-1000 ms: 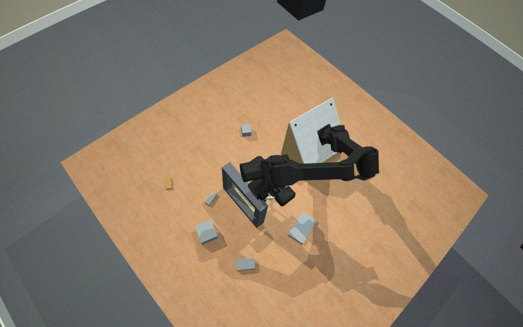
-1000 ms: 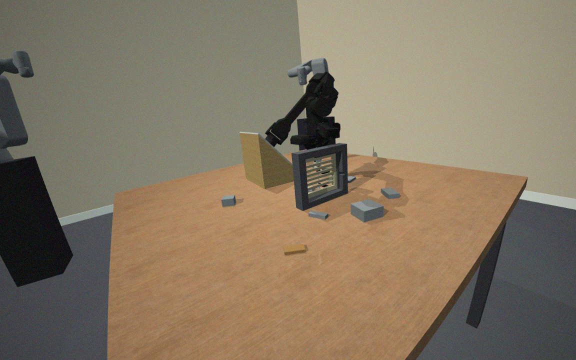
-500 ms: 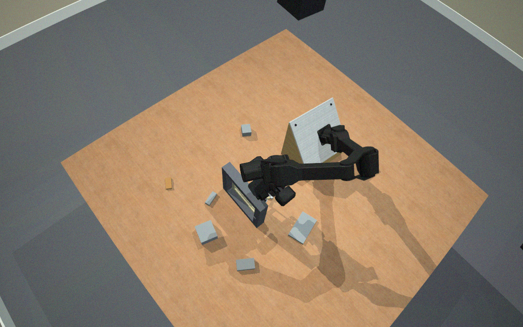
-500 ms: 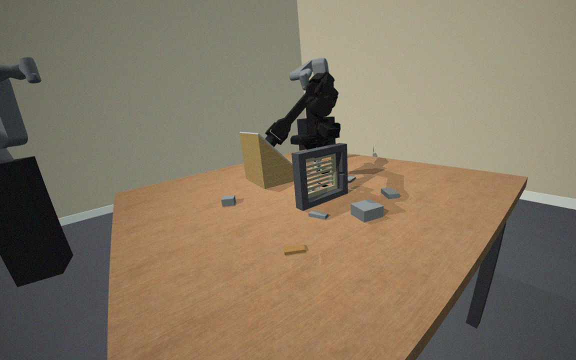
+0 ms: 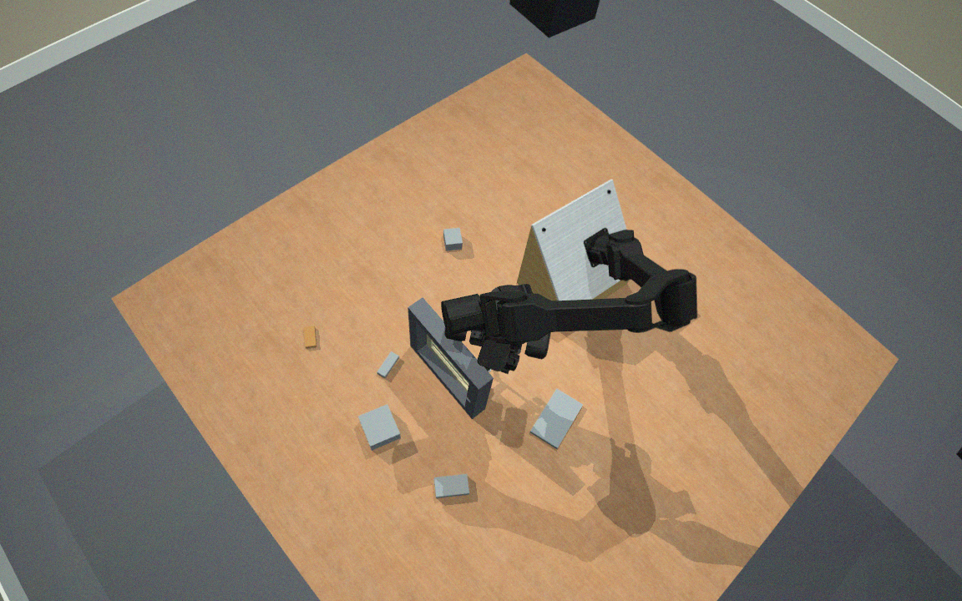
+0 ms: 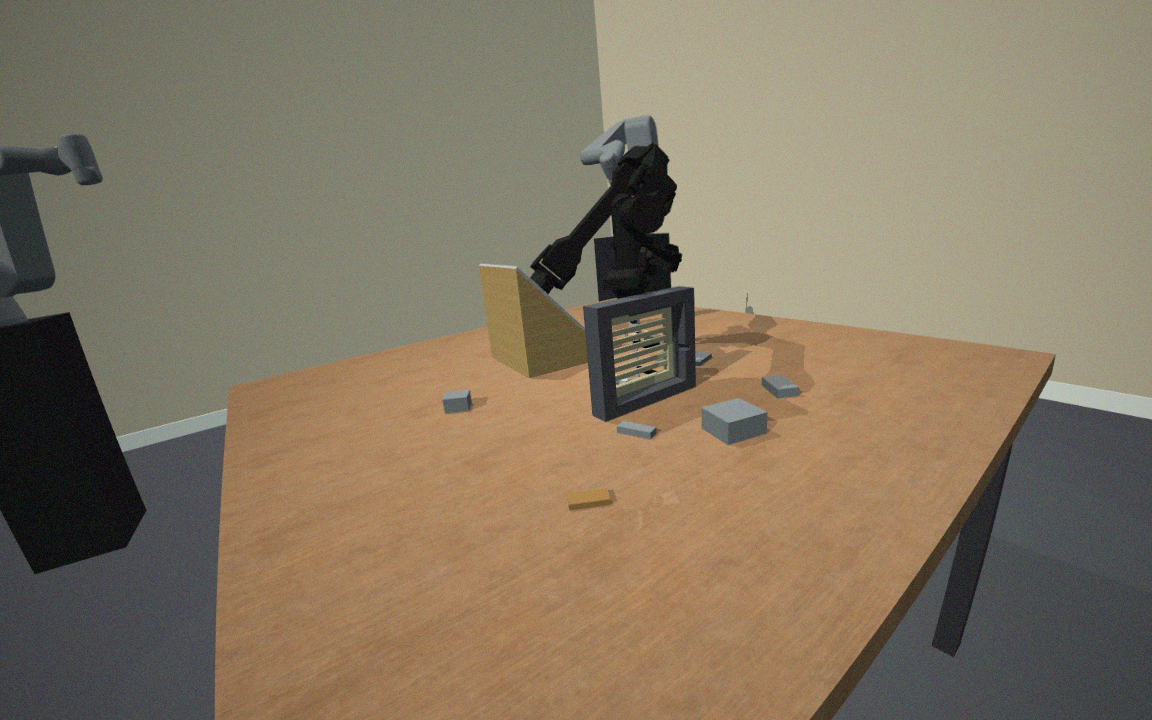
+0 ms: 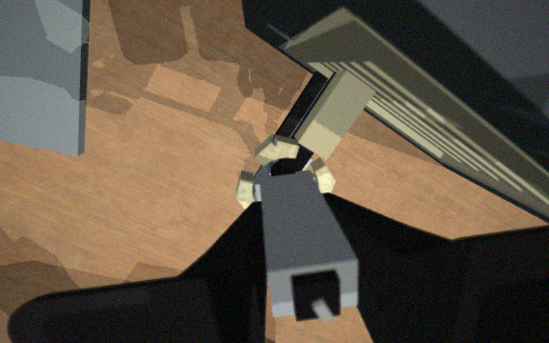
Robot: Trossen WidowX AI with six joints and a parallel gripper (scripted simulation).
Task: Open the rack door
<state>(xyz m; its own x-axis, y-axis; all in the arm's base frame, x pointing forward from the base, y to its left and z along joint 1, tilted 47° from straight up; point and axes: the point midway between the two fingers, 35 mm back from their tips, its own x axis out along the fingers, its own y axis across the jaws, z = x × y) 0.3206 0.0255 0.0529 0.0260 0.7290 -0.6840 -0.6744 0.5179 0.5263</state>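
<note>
The cream slatted door (image 5: 449,365) (image 6: 670,340) (image 7: 389,59) hangs in the upright dark frame (image 5: 481,397) (image 6: 599,367) (image 7: 446,57). In the wrist view its handle edge stands a little out of the frame, so it looks slightly ajar. The grey upright handle (image 7: 303,224) stands out on a cream bracket (image 7: 336,111) and sits at an angle to that bracket, partly turned; the exact turn is unclear. My gripper (image 7: 291,207) is shut on the handle, one black finger on each side. The top and exterior views hide the fingertips behind the arm and frame.
My arm is mounted on a sloped plate on a wooden wedge (image 5: 537,261) (image 6: 517,331). A flat grey block (image 5: 557,418) (image 7: 31,110) lies on the door's opening side. Other grey blocks (image 5: 380,426) (image 5: 452,486) (image 5: 388,365) (image 5: 452,239) and an orange one (image 5: 310,336) lie around.
</note>
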